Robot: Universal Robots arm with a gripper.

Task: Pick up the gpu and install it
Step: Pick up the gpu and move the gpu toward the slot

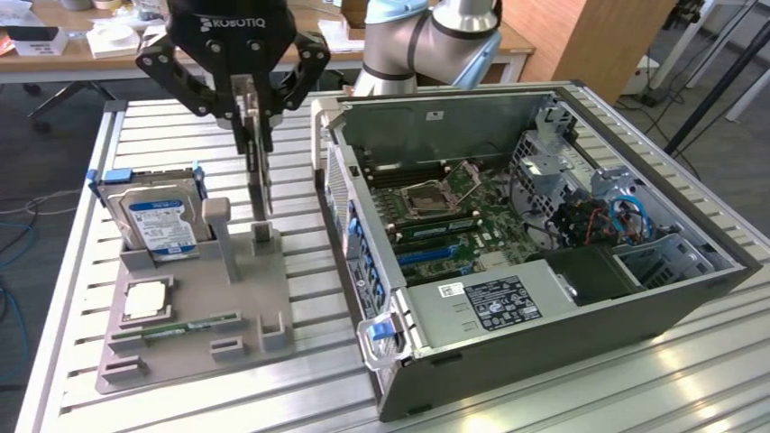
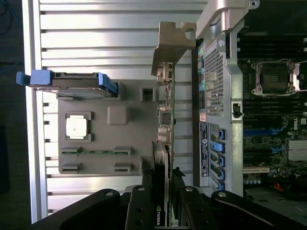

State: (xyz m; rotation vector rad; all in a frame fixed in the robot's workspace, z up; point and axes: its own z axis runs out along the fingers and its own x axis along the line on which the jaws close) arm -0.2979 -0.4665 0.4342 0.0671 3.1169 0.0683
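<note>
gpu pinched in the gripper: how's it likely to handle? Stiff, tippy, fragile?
Likely stiff: the gpu hangs straight below the gripper, with no visible bend. It may pivot in the pinch, since it is held by one thin edge and its metal bracket sits away from the fingers. Probably fragile: small parts are exposed along it.

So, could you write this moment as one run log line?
end effector: shut on gpu | gpu: upright, clear of gray holder | computer case: open, gpu not installed
</note>
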